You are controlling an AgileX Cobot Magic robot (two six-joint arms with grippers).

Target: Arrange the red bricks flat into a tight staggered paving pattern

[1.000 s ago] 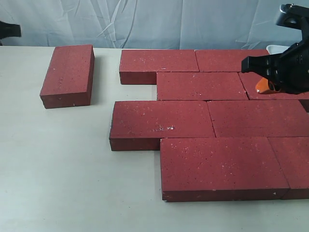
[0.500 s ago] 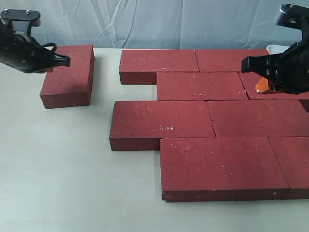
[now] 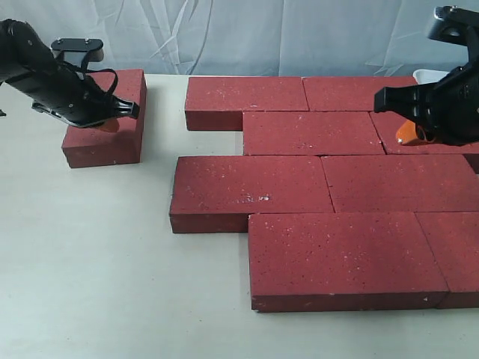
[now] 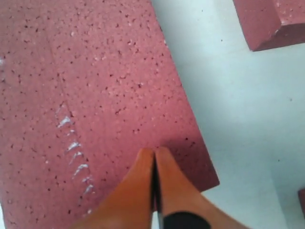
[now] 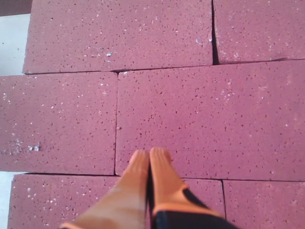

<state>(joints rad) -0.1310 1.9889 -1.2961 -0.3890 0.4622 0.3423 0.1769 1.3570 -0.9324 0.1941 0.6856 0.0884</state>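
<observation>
Several dark-red bricks (image 3: pixel 314 133) lie flat in staggered rows on the right of the pale table (image 3: pixel 97 269). One separate red brick (image 3: pixel 101 142) lies apart at the far left, turned lengthwise. My left gripper (image 3: pixel 110 124) hovers over that lone brick (image 4: pixel 86 95), its orange fingers (image 4: pixel 143 176) pressed together and holding nothing. My right gripper (image 3: pixel 408 133) is shut too, poised over the paved bricks (image 5: pixel 209 114) near the right edge, its orange fingertips (image 5: pixel 159 164) closed and holding nothing.
A crumpled pale-blue sheet (image 3: pixel 247 34) hangs behind the table. A white object (image 3: pixel 428 75) peeks out at the back right behind the bricks. A gap of table separates the lone brick from the paved group (image 3: pixel 161 127).
The left arm has come in from the far left edge and now sits over the lone brick. The right arm and all bricks have stayed put.
</observation>
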